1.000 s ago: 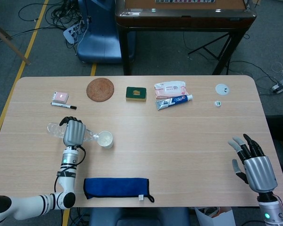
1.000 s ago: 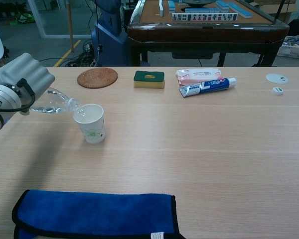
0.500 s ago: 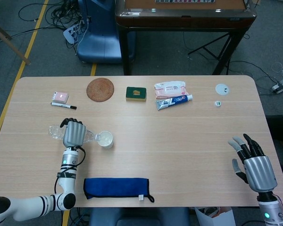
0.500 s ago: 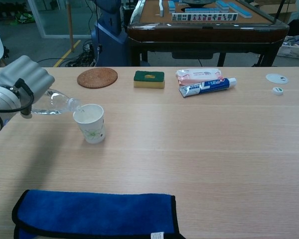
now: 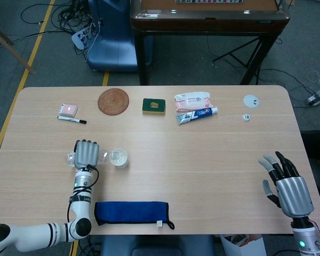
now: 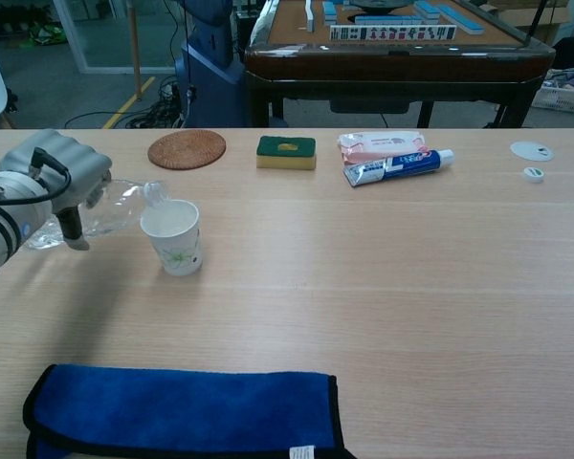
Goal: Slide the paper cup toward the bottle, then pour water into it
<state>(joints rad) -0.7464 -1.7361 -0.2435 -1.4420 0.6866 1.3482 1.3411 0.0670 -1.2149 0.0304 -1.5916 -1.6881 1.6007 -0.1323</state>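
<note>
The paper cup (image 6: 172,236) stands upright on the table (image 6: 411,287), well left of centre, just beside the bottle (image 6: 115,206). The left hand (image 6: 53,182) is wrapped around the clear plastic bottle and holds it off the table, tipped with its neck raised and lying at the cup's rim on the left side; the head view shows the same hand (image 5: 86,153) over the bottle (image 5: 101,156) with the cup (image 5: 118,158) immediately to its right. Whether water is passing into the cup at this instant cannot be told, and the level inside the cup is not readable from either camera, though the bottle looks nearly empty. My judgement: the pour is at or near its end, and what remains is to right the bottle and set it down. The right hand (image 5: 287,184) sits near the table's front right corner, well apart from the work, fingers spread and holding nothing. A blue cloth (image 6: 182,411) lies at the near edge in front of the cup.
</note>
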